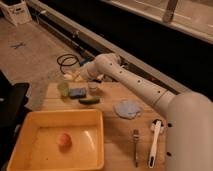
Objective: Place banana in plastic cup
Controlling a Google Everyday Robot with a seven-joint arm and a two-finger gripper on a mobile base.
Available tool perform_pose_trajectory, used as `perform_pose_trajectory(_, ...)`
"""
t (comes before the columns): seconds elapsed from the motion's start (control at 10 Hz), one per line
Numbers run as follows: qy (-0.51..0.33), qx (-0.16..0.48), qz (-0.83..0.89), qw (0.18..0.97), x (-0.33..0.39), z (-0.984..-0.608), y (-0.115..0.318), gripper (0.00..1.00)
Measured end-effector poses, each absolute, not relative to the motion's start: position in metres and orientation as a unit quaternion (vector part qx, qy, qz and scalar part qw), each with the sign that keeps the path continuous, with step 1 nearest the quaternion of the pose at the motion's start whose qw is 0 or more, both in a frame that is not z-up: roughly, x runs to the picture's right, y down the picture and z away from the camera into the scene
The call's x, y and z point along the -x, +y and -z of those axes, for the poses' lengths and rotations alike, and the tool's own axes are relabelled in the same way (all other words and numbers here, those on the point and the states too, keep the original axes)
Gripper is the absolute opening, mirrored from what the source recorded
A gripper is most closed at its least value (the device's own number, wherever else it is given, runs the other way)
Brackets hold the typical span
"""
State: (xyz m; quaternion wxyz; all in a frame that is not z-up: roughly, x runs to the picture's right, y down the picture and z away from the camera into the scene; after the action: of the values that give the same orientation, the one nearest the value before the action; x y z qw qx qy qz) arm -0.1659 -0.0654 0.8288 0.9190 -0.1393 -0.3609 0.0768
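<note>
My gripper (76,75) is at the table's far left edge, at the end of the white arm that reaches in from the lower right. It is shut on the banana (69,76), a pale yellow piece that sticks out to the left of the fingers and hangs above the table. The plastic cup (63,88), translucent light green, stands upright on the wooden table (115,131) just below and slightly left of the banana. Banana and cup are apart.
A blue sponge (77,92) lies right of the cup, with a dark green cucumber (89,100) in front and a small clear jar (92,86) behind. A bluish cloth (127,109), fork (135,147) and white-handled brush (156,142) lie to the right. A yellow bin (30,150) holds an orange ball (63,140).
</note>
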Motion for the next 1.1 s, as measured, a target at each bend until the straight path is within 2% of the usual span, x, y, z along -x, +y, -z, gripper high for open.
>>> perform_pose_trajectory(0.3,-0.361,0.141,-0.034,0.921,0.205,-0.835,-0.068,0.00)
perform_pose_trajectory(1.1,-0.350,0.144,-0.042,0.925,0.198,-0.844,-0.069,0.00)
